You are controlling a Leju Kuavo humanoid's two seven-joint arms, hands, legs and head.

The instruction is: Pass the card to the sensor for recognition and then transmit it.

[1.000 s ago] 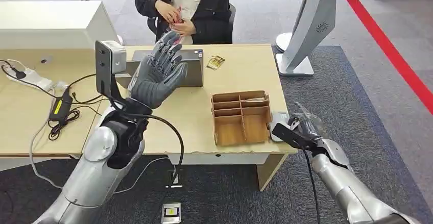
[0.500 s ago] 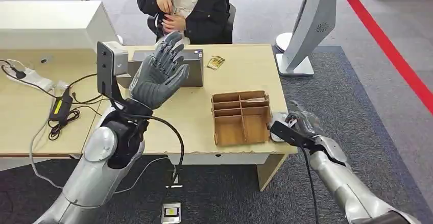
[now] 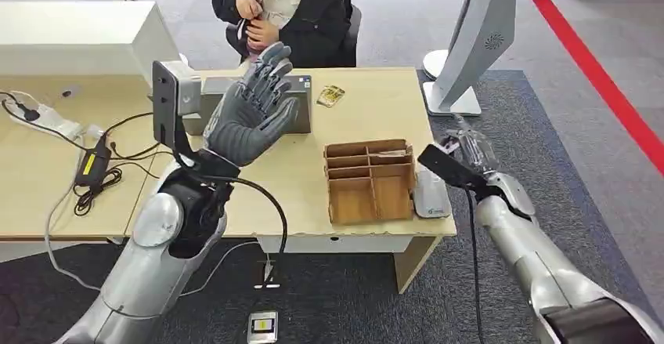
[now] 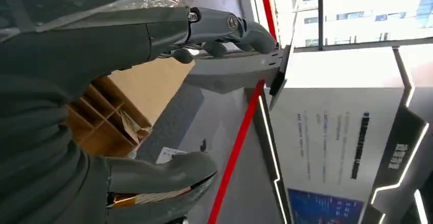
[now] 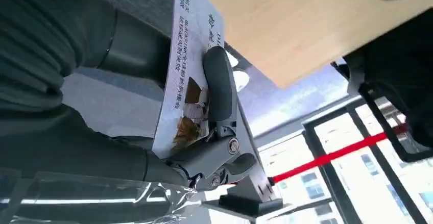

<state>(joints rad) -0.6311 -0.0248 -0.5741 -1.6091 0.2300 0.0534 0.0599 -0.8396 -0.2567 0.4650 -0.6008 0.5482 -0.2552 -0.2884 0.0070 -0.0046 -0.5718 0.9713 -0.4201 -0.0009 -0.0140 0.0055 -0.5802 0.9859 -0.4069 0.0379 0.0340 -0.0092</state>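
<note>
Our right hand [image 5: 168, 112] pinches the card [image 5: 186, 71] between thumb and fingers, off the table's [image 3: 313, 179] right edge, near the grey sensor [image 3: 431, 195]. Our left hand [image 3: 250, 113] is raised over the table, fingers spread, holding nothing. Beside the sensor sits a cardboard tray [image 3: 369, 179].

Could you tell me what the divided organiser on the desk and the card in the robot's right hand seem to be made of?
The organiser looks like brown corrugated cardboard, matte with raw cut edges. The card looks like thin glossy printed card or plastic; which is unclear.
</note>
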